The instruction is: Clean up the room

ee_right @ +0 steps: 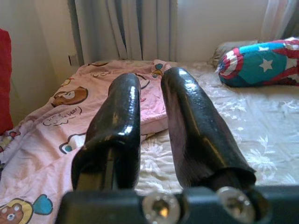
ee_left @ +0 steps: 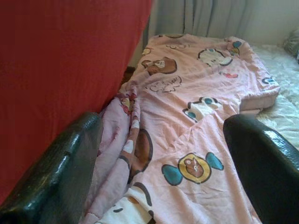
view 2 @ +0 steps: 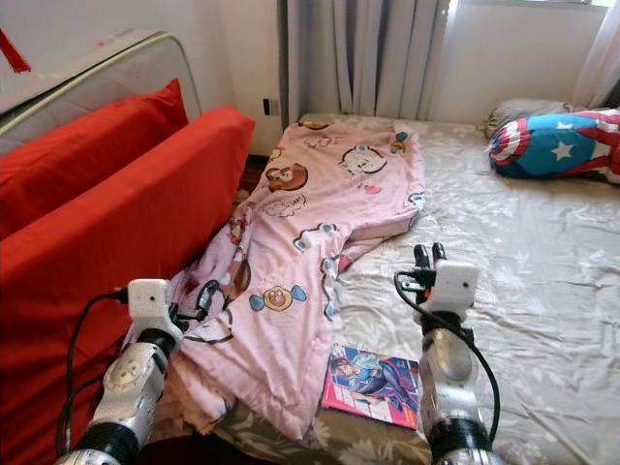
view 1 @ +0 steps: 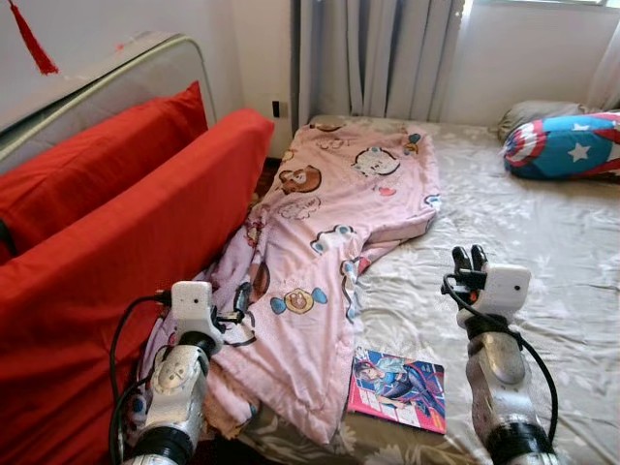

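Bed point(view 1: 542, 232): left pincer point(ee_left: 159, 154) gapes over blanket point(view 1: 329, 242); right pincer point(ee_right: 156, 126) nearly closed, empty.

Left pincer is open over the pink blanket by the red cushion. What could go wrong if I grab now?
The blanket sags between the bed and the red cushion, so the open left pincer may snag only one fold. The book lies against the blanket's edge and could be dragged along. The right pincer hovers over the sheet nearby.

Grey curtains point(view 1: 378, 53) are hanging against the far wall, beside a pale wall point(view 1: 528, 58) under a bright window. A dark wall socket point(view 1: 276, 108) is sitting low on the wall just left of the curtains. A red tassel point(view 1: 34, 44) is dangling at the upper left.
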`<state>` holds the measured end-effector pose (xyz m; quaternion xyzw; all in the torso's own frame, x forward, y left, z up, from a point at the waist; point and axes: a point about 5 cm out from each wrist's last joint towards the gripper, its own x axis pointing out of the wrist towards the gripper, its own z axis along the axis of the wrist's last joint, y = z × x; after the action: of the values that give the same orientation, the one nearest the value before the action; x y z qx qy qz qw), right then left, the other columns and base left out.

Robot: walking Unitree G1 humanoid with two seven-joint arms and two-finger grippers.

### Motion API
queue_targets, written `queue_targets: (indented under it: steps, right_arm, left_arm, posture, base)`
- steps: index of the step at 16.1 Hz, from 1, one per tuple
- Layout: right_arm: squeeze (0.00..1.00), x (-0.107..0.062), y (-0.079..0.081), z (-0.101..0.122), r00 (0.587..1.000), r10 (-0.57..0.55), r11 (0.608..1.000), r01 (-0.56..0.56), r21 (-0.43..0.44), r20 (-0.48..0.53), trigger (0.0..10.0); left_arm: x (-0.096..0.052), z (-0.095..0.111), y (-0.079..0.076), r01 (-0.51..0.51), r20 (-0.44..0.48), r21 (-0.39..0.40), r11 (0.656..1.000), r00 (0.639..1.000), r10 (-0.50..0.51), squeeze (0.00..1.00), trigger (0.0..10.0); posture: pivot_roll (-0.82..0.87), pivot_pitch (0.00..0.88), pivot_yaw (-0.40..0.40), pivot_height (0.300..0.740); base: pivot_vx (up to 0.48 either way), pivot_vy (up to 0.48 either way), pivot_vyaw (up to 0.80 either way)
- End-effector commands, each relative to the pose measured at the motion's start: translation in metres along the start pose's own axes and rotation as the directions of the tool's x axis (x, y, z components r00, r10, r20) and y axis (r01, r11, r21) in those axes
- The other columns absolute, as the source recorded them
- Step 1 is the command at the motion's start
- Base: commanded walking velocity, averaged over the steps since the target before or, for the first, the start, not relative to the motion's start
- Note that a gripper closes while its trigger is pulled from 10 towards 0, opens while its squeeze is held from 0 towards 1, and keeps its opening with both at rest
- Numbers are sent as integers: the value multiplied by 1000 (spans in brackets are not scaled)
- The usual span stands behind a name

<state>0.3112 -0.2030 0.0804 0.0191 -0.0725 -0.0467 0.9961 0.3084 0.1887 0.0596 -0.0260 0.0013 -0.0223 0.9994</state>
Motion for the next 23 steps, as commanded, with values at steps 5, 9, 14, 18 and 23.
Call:
queue_targets:
  steps: [5,9,14,18,23]
  right_arm:
    - [0,-14,3,-6,1000,1,1000,0,24,-26,10000]
    - [0,-17,0,-5,999,-6,1000,6,4,-41,10000]
    - [0,-27,1,-8,998,-23,1000,23,5,-54,10000]
    - [0,-43,-4,-11,996,-28,999,26,-20,-89,10000]
    - [0,-65,-14,-10,991,-63,998,61,-21,-118,10000]
  left_arm:
    - [-7,2,4,28,12,21,999,1000,-29,0,10000]
    - [-6,9,6,29,21,22,999,999,-30,0,10000]
    - [-7,14,6,17,41,15,1000,999,-18,0,10000]
    - [-20,16,12,32,37,41,999,999,-33,0,10000]
    - [-32,17,15,24,23,42,999,999,-25,0,10000]
  posture:
    - [-67,0,-14,740]
    - [-58,0,-26,740]
    - [-59,0,-27,740]
    - [-56,0,-19,740]
    - [-54,0,-20,740]
  base:
    - [0,0,0]
    - [0,0,0]
    - [0,0,0]
    - [0,0,0]
    - [0,0,0]
